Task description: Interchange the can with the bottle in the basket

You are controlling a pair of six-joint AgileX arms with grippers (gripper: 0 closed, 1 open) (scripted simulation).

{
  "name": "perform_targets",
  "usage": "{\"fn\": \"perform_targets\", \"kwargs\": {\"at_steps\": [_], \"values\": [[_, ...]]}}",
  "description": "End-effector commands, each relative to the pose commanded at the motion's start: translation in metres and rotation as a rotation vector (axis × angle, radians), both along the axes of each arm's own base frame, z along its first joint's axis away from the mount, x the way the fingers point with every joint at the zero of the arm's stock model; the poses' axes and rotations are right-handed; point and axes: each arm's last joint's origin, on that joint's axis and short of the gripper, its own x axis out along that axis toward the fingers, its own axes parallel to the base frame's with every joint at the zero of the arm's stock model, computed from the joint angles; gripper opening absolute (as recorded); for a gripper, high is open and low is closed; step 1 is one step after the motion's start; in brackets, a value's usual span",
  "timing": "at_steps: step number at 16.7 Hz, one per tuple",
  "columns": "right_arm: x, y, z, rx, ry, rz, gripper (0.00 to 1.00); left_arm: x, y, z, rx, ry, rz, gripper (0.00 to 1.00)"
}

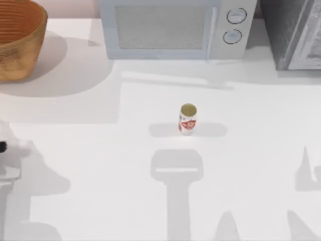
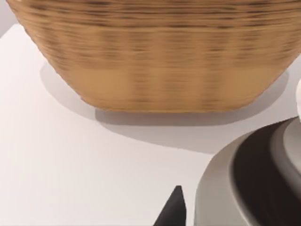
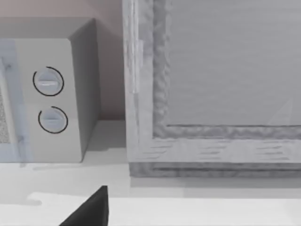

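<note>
The can (image 1: 187,119), small and white with red markings and a dull gold top, stands upright near the middle of the table with no gripper close to it. The woven golden-brown basket (image 1: 17,45) sits at the back left corner, cut off by the picture's edge. The bottle is in my left gripper. My left arm (image 1: 7,150) is at the table's left edge, in front of the basket. Its wrist view faces the basket's outer wall (image 2: 155,56), with a black tip of my left gripper (image 2: 174,209) low in the picture. A black tip of my right gripper (image 3: 91,209) points toward the back right.
A white microwave (image 1: 175,27) stands along the back centre, seen with its two dials in the right wrist view (image 3: 47,94). A grey cabinet-like appliance (image 1: 296,32) fills the back right corner (image 3: 211,94). Open white tabletop surrounds the can.
</note>
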Motion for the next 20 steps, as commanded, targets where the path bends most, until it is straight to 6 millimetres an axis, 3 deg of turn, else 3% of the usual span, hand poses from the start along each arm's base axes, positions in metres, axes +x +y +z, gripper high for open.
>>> {"fn": "perform_targets", "kwargs": {"at_steps": [12, 16, 20], "values": [[0.000, 0.000, 0.000, 0.000, 0.000, 0.000, 1.00, 0.007, 0.006, 0.006, 0.017, -0.025, 0.023, 0.00], [0.000, 0.000, 0.000, 0.000, 0.000, 0.000, 1.00, 0.041, 0.039, 0.038, 0.078, -0.118, 0.121, 0.00], [0.000, 0.000, 0.000, 0.000, 0.000, 0.000, 1.00, 0.082, 0.072, 0.098, 0.116, -0.168, 0.204, 0.00]]}}
